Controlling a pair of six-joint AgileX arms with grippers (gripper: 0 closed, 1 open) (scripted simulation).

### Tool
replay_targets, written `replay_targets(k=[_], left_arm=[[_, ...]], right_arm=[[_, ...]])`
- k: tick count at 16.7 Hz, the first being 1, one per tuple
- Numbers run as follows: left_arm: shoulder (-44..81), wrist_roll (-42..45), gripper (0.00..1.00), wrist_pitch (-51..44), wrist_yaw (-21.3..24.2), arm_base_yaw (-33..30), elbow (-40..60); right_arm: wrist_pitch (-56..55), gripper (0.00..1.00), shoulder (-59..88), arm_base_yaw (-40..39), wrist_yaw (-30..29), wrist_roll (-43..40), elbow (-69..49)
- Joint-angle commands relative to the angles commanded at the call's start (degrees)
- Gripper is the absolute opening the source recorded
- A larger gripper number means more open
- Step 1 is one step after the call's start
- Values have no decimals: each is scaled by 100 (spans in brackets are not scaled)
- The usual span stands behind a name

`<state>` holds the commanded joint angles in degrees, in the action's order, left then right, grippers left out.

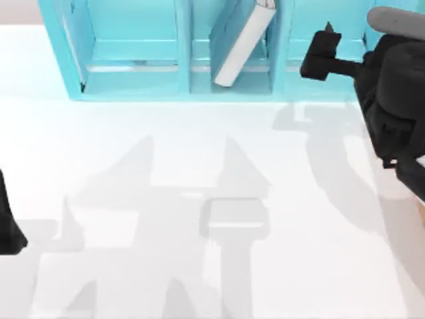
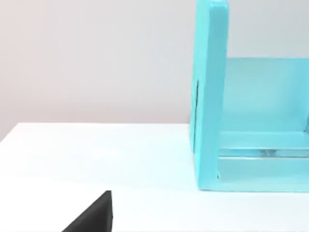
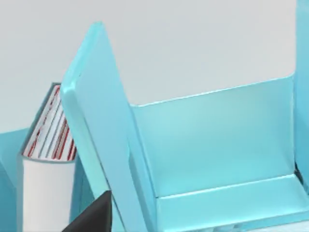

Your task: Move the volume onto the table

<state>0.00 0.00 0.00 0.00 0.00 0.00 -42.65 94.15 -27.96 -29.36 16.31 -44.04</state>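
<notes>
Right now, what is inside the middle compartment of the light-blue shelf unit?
The thick teal-blue book with white page edges stands tilted inside the light-blue three-compartment shelf unit's middle compartment. The book covers part of that compartment's floor and back. The right gripper hovers by the right compartment.

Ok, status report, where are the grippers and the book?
Right gripper up at the shelf unit, right compartment. Left arm parked at table left edge. Volume leaning in middle compartment, not gripped.

Matte black arm hardware, two units, upper right and lower left of the top view.
Right arm (image 1: 395, 100): bulky black rounded housings, grey cylindrical link above, blocky black right gripper (image 1: 320, 56) with pointed tip. Left arm (image 1: 8, 222): plain black wedge at frame edge. No visible markings, cables or screws.
</notes>
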Motion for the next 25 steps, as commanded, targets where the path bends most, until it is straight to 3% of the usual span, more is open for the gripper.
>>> replay_targets(k=[6, 11, 19, 25], left_arm=[[0, 0, 100, 0, 0, 0, 0], [0, 0, 100, 0, 0, 0, 0], [0, 0, 100, 0, 0, 0, 0], [0, 0, 100, 0, 0, 0, 0]], right_arm=[[-1525, 100, 2941, -856, -888, 572, -1614], [-2258, 100, 4172, -1234, -1262, 836, -2391], [-2258, 100, 4276, -1213, -1250, 849, -2511], [-1641, 100, 4873, -882, -915, 826, -3761]])
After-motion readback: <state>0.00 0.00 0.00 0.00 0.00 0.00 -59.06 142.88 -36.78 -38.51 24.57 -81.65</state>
